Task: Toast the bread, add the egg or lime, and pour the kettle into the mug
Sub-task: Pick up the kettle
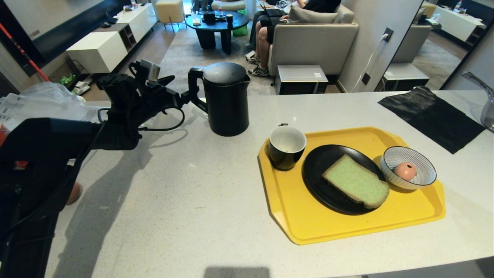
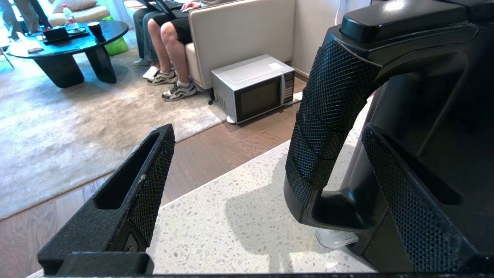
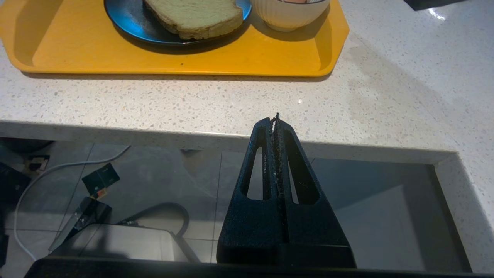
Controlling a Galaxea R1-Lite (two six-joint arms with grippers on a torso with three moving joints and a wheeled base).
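Observation:
The tall black kettle (image 1: 225,100) stands at the back of the white counter. My left gripper (image 1: 185,97) is open at its loop handle (image 2: 328,127). The handle stands between the two fingers; one finger (image 2: 405,200) lies on the kettle-body side of it, the other (image 2: 135,193) well clear. The black mug (image 1: 286,146), the green bread (image 1: 355,181) on a black plate (image 1: 320,173) and the pink egg (image 1: 405,170) in a striped bowl (image 1: 401,152) sit on a yellow tray (image 1: 293,216). No lime is in view. My right gripper (image 3: 275,117) hangs shut above the counter's front edge.
A black mat (image 1: 432,116) lies at the back right, with a pan (image 1: 482,88) beyond it. A plastic bag (image 1: 42,100) rests at the left edge. Behind the counter, a microwave (image 1: 301,79) stands on the floor and a person sits on a sofa.

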